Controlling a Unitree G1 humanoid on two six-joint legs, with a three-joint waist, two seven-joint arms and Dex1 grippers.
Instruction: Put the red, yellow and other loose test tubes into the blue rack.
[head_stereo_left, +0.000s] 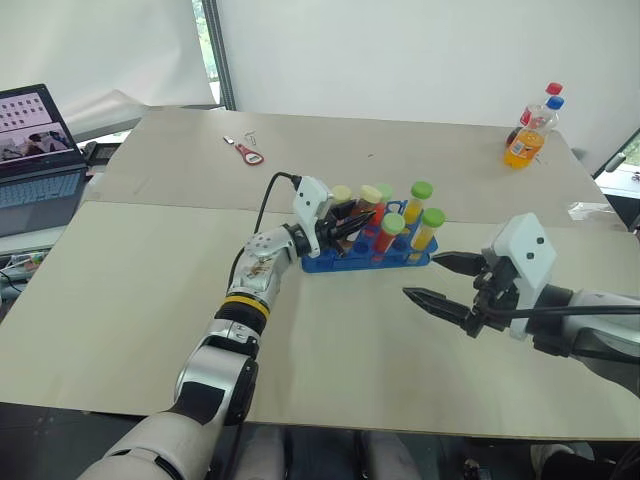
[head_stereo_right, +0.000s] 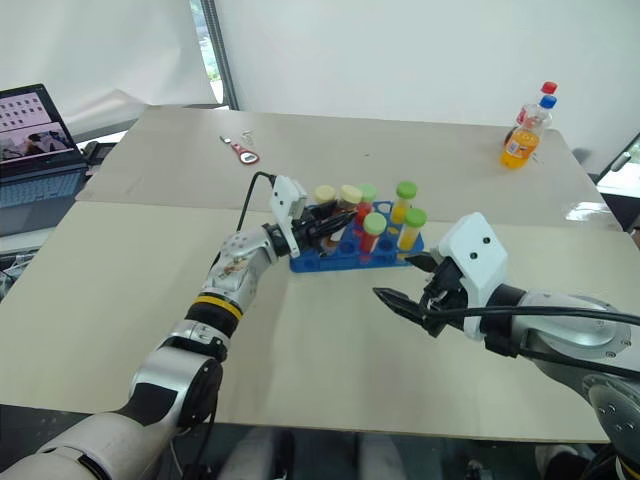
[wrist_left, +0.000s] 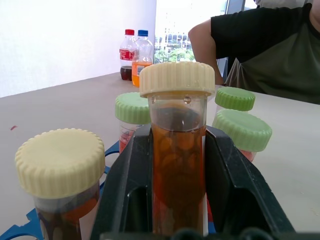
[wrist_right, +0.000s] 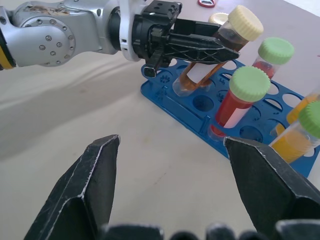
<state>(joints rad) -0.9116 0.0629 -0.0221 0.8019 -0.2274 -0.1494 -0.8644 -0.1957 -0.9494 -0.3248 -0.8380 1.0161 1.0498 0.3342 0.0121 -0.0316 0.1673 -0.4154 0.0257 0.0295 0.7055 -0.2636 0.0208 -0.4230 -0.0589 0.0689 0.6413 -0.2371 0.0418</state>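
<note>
Over the blue rack (wrist_right: 260, 130), mid-desk: left gripper (wrist_right: 210, 47) clamps cream-capped brown tube (wrist_right: 220, 45), tilted, base entering a hole. Next: straighten, seat, release. Right gripper (head_stereo_left: 440, 282) gapes, empty.

An open laptop computer (head_stereo_left: 35, 150) with a lit screen sits at the far left edge. A red-handled bottle opener (head_stereo_left: 248, 153) lies on the beige tabletop (head_stereo_left: 400, 140). Two capped plastic drink bottles (head_stereo_left: 530, 130) stand together at the far right corner. A person in a dark short-sleeved shirt (wrist_left: 265, 45) sits beyond the table.
</note>
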